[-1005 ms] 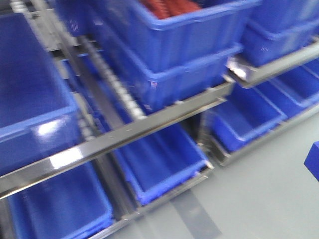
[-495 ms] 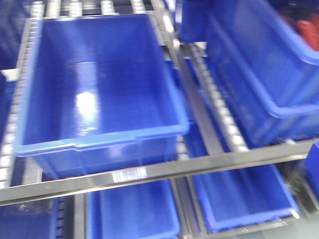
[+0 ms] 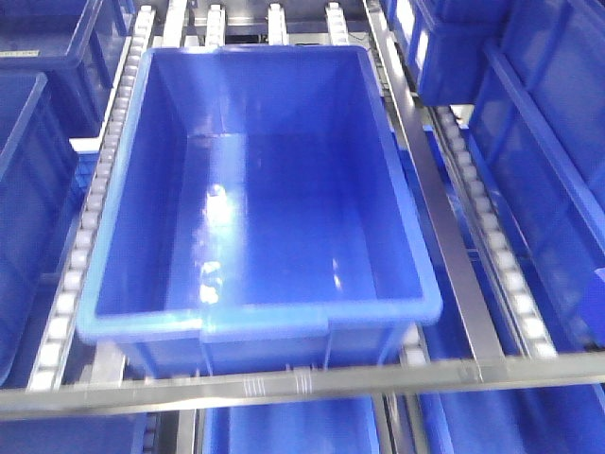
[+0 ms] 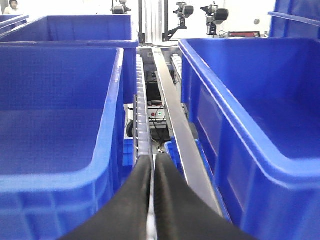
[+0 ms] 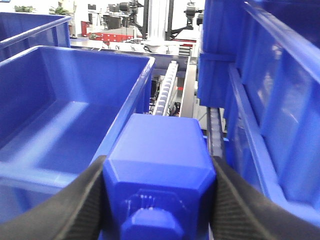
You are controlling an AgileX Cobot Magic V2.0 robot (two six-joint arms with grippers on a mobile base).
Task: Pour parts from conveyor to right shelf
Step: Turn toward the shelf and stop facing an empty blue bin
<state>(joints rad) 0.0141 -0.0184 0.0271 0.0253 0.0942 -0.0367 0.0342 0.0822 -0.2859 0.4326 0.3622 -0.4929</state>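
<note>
Left gripper [image 4: 153, 167] sits pressed closed, holding nothing, above a roller rail [image 4: 141, 125]; the front view has swung to centre on an empty bin [image 3: 265, 320] of the right shelf [image 3: 284, 386]; right gripper [image 5: 158, 172] clamps the part [image 5: 159, 145] beside it, so pouring looks close

Front view steeply down into bin [image 3: 151, 218]; wrist views low, level, probably flanking it.

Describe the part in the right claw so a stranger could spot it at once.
Start at the steel roller shelf lined with blue bins and find the right claw in front of it. Clamped between its black fingers is the part: a small solid blue block with bevelled edges and a round knob, unlike the large open bins around it.
</note>
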